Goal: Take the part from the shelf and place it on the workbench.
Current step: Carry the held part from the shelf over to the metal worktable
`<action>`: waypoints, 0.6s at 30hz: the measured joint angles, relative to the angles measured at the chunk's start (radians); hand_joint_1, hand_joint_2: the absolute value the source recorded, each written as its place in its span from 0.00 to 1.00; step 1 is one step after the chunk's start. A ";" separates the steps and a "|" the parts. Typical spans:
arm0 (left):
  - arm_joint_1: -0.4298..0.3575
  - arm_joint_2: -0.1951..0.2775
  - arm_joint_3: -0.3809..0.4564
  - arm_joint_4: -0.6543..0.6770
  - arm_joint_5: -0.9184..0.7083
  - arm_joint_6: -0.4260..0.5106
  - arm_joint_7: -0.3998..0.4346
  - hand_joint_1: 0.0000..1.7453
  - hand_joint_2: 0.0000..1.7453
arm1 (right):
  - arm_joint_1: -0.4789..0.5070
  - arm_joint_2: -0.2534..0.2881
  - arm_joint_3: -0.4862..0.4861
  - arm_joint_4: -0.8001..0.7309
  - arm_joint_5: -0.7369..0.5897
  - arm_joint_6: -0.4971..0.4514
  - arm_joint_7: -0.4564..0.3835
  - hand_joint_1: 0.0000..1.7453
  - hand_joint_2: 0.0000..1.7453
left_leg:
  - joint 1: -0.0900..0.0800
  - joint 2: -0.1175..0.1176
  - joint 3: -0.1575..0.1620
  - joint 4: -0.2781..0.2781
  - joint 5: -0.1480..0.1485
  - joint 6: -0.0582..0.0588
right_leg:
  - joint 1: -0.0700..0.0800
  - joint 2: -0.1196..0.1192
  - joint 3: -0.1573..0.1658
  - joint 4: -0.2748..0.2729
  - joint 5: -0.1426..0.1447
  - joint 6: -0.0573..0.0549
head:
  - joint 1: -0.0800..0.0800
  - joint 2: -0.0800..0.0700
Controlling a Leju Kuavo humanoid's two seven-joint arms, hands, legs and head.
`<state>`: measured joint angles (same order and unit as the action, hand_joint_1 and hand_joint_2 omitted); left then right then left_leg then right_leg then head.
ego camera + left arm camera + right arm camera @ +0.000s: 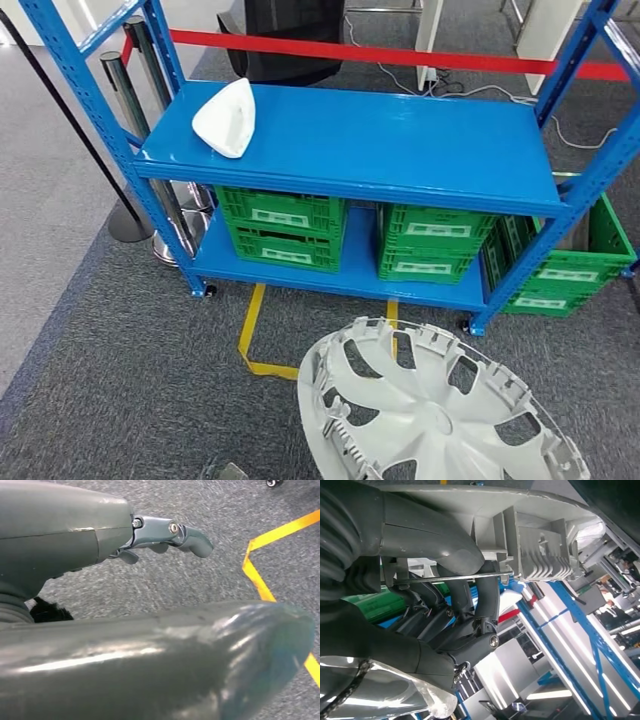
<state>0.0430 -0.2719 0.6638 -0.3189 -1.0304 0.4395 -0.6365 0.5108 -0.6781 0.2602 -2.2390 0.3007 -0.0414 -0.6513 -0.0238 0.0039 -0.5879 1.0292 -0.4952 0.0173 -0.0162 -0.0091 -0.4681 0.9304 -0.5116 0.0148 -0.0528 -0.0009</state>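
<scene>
A large grey wheel cover (430, 405) with curved spokes hangs low in front of me, tilted, at the bottom of the head view. In the right wrist view my right hand (463, 610) grips its ribbed rim (531, 545), thumb on one face and dark fingers curled under the other. A white, rounded triangular part (226, 117) lies on the left end of the blue shelf's top board (392, 150). My left hand (94, 535) hangs over the grey carpet with fingers (188, 537) stretched out and nothing in it.
Green crates (283, 228) (434, 245) fill the lower shelf, and another (562, 265) stands at the right. Yellow tape (253, 335) marks the carpet before the shelf. Chrome barrier posts (143, 120) and a red belt (377, 55) stand behind.
</scene>
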 joint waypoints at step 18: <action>-0.001 0.004 0.003 0.003 0.010 0.000 -0.007 0.00 0.00 | 0.035 -0.022 0.018 -0.006 0.005 -0.058 0.047 1.00 1.00 | 0.020 -0.001 0.070 -0.045 -0.008 0.034 | -0.014 0.005 -0.200 0.283 -0.109 0.055 | 0.000 0.000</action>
<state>0.0418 -0.2683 0.6663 -0.3159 -1.0202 0.4391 -0.6433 0.5461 -0.6997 0.2786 -2.2451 0.3060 -0.0995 -0.6042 -0.0038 0.0026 -0.5174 0.9842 -0.5033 0.0517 -0.0305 -0.0045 -0.6678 1.2136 -0.6201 0.0703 -0.0525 -0.0008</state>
